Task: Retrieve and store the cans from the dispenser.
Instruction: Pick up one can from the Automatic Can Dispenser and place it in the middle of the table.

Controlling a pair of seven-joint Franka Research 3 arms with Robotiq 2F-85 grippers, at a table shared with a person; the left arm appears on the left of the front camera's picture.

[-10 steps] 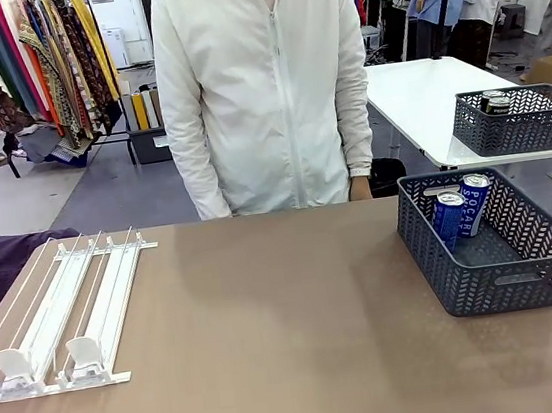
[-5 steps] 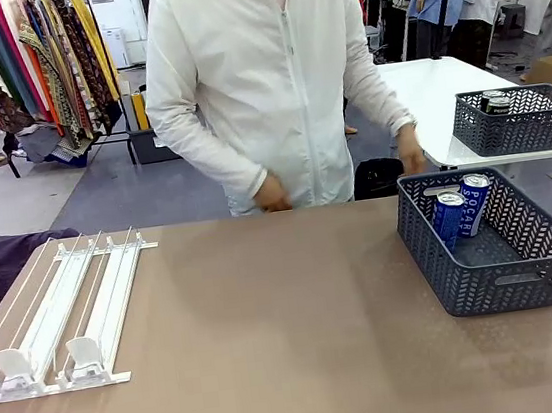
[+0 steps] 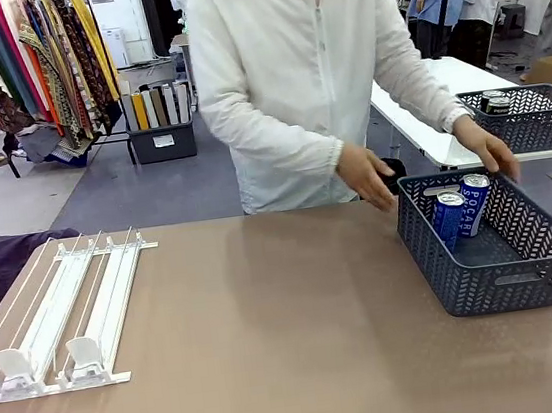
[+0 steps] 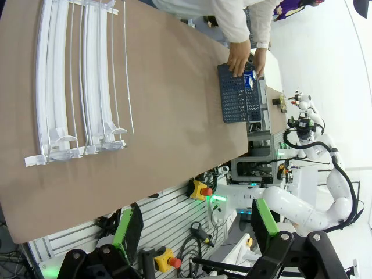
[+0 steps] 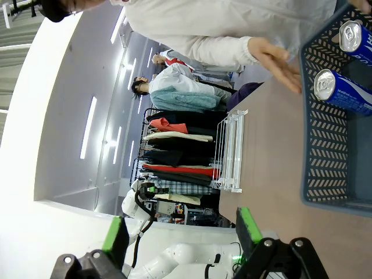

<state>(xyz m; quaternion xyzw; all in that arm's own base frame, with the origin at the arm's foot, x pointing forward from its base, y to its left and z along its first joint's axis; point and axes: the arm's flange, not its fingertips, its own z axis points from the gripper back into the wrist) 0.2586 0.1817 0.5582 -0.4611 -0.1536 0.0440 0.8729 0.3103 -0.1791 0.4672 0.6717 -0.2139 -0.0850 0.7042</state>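
Front view: the dispenser [image 3: 63, 318] is seen lying flat on the brown surface [image 3: 273, 348] at the robot's left, its lanes bare of cans and two white pusher blocks [image 3: 48, 363] resting at the front lip. At the robot's right a dark grey basket [image 3: 493, 250] stands on the same surface, and two blue cans [image 3: 461, 209] with white lettering are leaned inside it against the far wall. A person in a white jacket is bent over the far edge; one hand [image 3: 368, 175] is held just beside the basket's far corner, the other hand [image 3: 486, 148] above its far rim. A second basket [image 3: 522, 121] holding dark cans is set on a white table behind.

Left wrist view: the left end effector [image 4: 195, 226] is seen with its green-padded fingers spread wide and nothing between them, held off the near edge of the surface. The dispenser lies beyond it, nearer than the basket, which is well apart at the far end.

Right wrist view: the right end effector [image 5: 180, 232] is likewise seen wide open and empty. The basket with the blue cans lies close ahead, beyond its fingertips, untouched; the dispenser is farther off.
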